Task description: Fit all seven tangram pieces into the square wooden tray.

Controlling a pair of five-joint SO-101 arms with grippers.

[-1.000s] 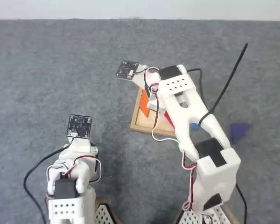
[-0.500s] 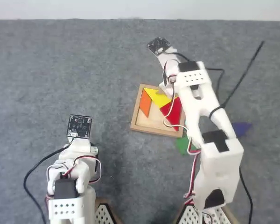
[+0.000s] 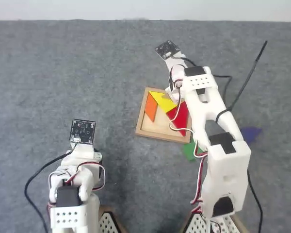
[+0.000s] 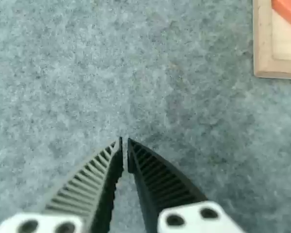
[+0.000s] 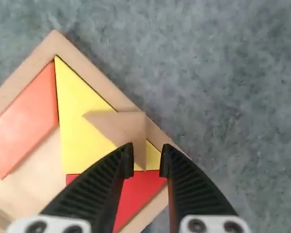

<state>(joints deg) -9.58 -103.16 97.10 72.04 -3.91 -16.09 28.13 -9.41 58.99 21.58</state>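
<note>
Your right gripper [image 5: 145, 148], fingers slightly parted and empty, hangs over the square wooden tray [image 3: 156, 128], which holds an orange parallelogram [image 3: 151, 108], yellow triangle [image 3: 164, 101] and red triangle [image 3: 181, 116]. Your left gripper [image 4: 124, 141], fingers pressed together, sits above the grey carpet [image 4: 63, 73].

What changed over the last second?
The right end effector swung from over the tray toward its far edge, uncovering the yellow piece and red piece. The left end effector, tray and orange piece stayed put.
</note>
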